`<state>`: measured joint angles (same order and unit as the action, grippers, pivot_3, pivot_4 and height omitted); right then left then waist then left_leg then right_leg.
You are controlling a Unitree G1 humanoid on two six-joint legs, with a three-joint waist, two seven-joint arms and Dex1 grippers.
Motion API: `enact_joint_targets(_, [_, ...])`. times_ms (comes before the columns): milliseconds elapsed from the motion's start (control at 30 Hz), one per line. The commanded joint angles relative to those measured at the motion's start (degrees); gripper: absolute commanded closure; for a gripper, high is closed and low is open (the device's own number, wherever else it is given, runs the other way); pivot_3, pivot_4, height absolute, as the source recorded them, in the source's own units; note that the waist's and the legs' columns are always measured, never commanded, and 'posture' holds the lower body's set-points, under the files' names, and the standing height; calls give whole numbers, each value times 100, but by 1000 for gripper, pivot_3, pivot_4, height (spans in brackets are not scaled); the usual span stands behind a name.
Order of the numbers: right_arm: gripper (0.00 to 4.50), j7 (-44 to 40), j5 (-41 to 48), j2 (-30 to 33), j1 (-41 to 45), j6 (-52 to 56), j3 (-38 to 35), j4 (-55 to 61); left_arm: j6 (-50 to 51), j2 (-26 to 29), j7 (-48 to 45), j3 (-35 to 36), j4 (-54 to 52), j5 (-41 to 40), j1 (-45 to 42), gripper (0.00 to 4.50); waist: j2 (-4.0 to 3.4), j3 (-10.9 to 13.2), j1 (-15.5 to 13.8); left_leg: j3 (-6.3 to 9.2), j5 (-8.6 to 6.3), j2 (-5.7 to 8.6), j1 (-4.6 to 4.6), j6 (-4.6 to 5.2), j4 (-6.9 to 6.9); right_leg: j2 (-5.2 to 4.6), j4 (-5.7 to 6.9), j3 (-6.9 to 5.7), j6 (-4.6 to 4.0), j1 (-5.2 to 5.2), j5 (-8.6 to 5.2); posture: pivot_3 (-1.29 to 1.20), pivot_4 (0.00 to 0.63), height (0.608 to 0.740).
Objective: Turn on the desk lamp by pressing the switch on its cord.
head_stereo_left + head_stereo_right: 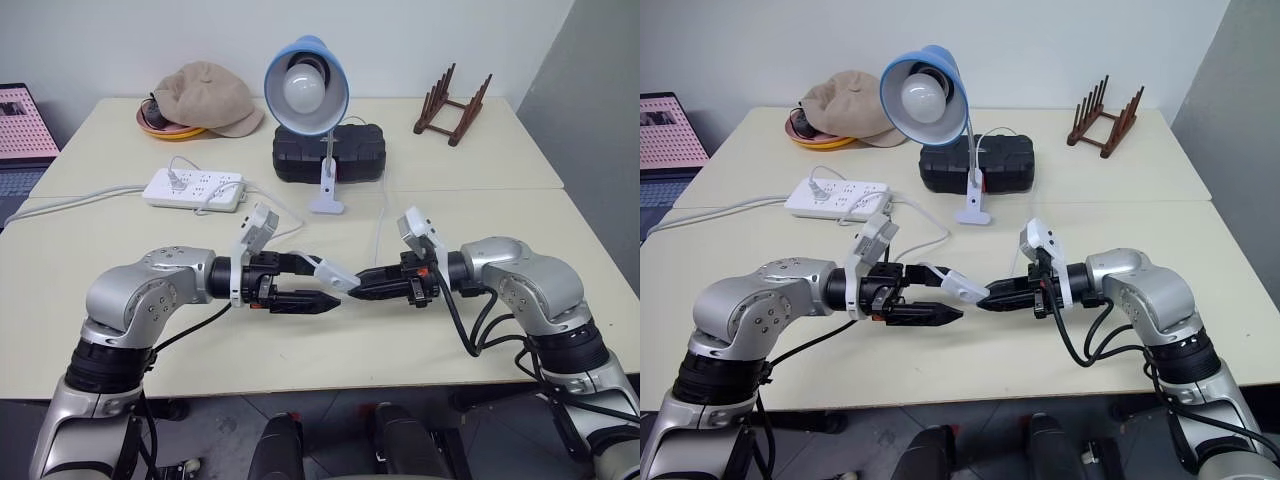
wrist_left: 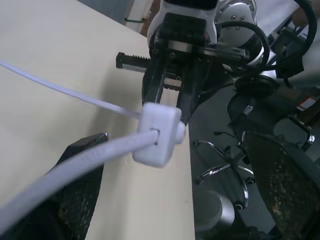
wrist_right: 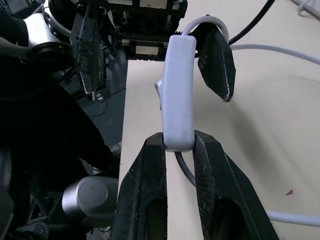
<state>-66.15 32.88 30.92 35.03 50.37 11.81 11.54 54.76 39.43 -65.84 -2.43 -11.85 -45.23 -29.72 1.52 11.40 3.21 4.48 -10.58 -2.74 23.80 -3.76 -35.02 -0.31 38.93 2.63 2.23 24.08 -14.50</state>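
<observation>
The two grippers meet above the near part of the table (image 1: 120,150), tip to tip. The right gripper (image 1: 362,283) has its fingers pressed on one end of the switch (image 1: 332,273) and holds it up in the air, off the table. In the right wrist view the switch (image 3: 179,95) stands between the two black fingers (image 3: 145,185), with its small rocker on the side.

The left gripper (image 1: 325,290) has its fingers spread wide. The switch lies between them; one fingertip is near its far end, but I cannot tell if it touches.

The cord (image 1: 379,225) goes from the switch toward the far side of the table. The lamp (image 1: 306,85) stands in the middle, further away, and its bulb looks not lit. Just behind it is a black case (image 1: 350,150). A white power strip (image 1: 195,187) lies to the left, a cap (image 1: 210,97) at far left, a wooden rack (image 1: 452,105) at far right.
</observation>
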Motion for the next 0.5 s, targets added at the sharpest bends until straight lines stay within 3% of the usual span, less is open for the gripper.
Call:
enact_joint_targets(33, [4123,20,247,35,38,59,-152,295,24,-15,-117,-11,52,-110,-185,0,0,0,-1,0,0,0,0,0,0,0,0,0,0,0,0,0,150,740])
enact_joint_targets(100, [4123,55,268,38,31,72,-156,306,44,-11,-159,-21,88,-119,-231,0,0,0,-1,0,0,0,0,0,-1,0,0,0,1,0,0,0,150,740])
enact_joint_targets(133, [4123,68,275,41,25,77,-159,315,24,3,-203,-43,97,-102,-246,377,0,0,0,0,0,0,-1,0,-1,0,0,0,0,0,0,0,150,740])
enact_joint_targets(500, [4123,143,381,187,-79,67,-161,362,121,51,-393,-26,167,-117,-316,2617,0,0,0,0,0,0,0,0,-1,0,-1,0,0,0,0,0,150,740])
